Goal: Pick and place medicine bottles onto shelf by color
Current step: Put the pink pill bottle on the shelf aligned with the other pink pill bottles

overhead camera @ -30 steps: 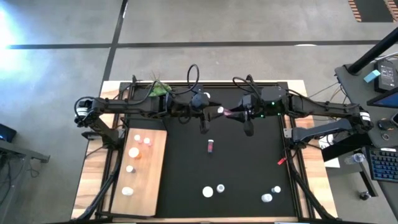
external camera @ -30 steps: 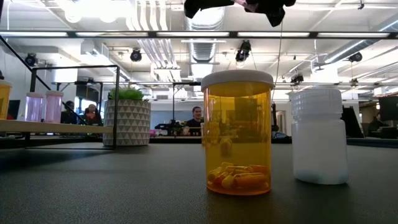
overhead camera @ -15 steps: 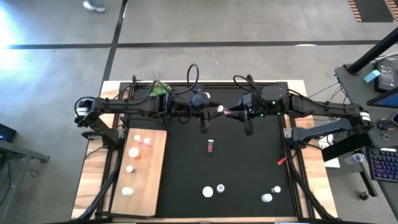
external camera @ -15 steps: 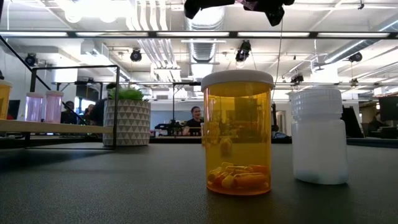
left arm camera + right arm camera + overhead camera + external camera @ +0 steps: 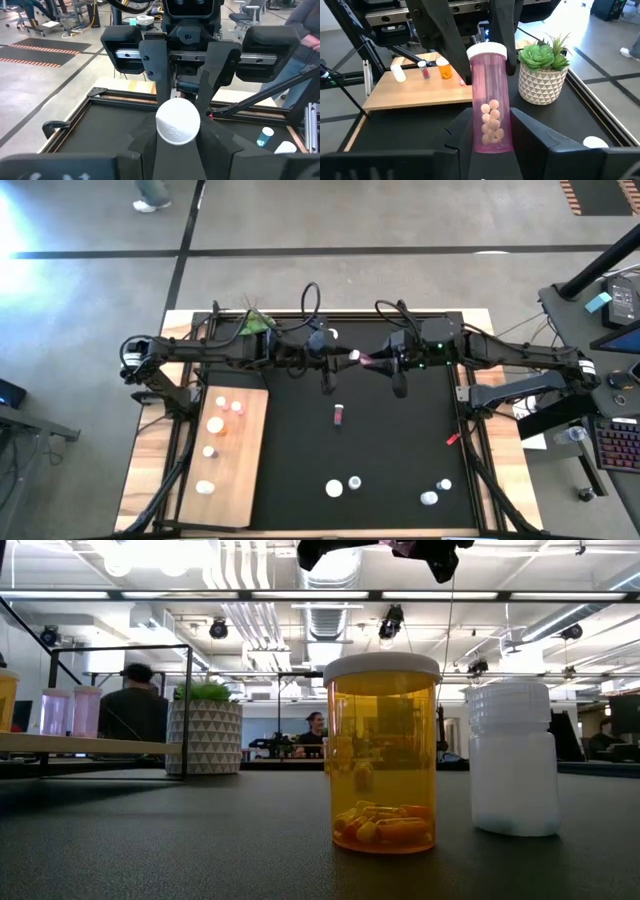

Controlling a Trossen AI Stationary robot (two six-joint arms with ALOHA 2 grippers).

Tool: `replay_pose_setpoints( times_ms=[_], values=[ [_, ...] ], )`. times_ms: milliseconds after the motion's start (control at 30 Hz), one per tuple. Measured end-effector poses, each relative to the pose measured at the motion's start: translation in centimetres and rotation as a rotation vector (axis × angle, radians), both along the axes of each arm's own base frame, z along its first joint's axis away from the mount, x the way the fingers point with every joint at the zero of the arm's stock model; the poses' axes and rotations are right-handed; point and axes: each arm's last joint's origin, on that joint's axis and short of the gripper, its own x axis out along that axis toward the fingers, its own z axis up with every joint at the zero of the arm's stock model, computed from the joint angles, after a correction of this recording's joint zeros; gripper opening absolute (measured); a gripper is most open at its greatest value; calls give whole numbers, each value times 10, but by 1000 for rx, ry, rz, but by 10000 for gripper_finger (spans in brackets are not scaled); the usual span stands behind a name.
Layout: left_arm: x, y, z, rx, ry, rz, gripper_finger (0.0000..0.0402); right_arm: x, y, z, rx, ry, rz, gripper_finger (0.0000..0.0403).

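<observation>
Pink bottle: you see a pink medicine bottle with a white cap held in the air between the two arms, above the far middle of the black mat; loose pills lie inside it.
Right gripper: your right gripper is clamped on the body of the pink bottle, its fingers pressing both sides.
Left gripper: your left gripper faces the right one at the cap end; its fingers flank the white cap and grip it.
Shelf: the light-wood shelf is raised above the surface along the mat's left edge and carries five small bottles, an orange one among them.
Lying bottle: a maroon bottle lies on its side near the mat's centre, below the two grippers.
Near bottles: an orange bottle and a white bottle stand upright side by side, close but apart, at the mat's near edge; two more bottles stand at the near right.
Plant: a speckled pot with a green plant stands at the far left corner of the mat.
Person: a person stands in the room beyond the surface.
</observation>
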Motion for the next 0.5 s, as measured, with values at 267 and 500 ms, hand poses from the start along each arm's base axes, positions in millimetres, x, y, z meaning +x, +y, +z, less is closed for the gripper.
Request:
replay_pose_setpoints(
  times_ms=[267,500],
  values=[
    [-1,0,-4,-95,34,16,100,-11,1,8,25,115,-9,206],
    [-14,-1,-10,-208,159,50,100,-33,4,40,32,243,-34,259]
  ],
)
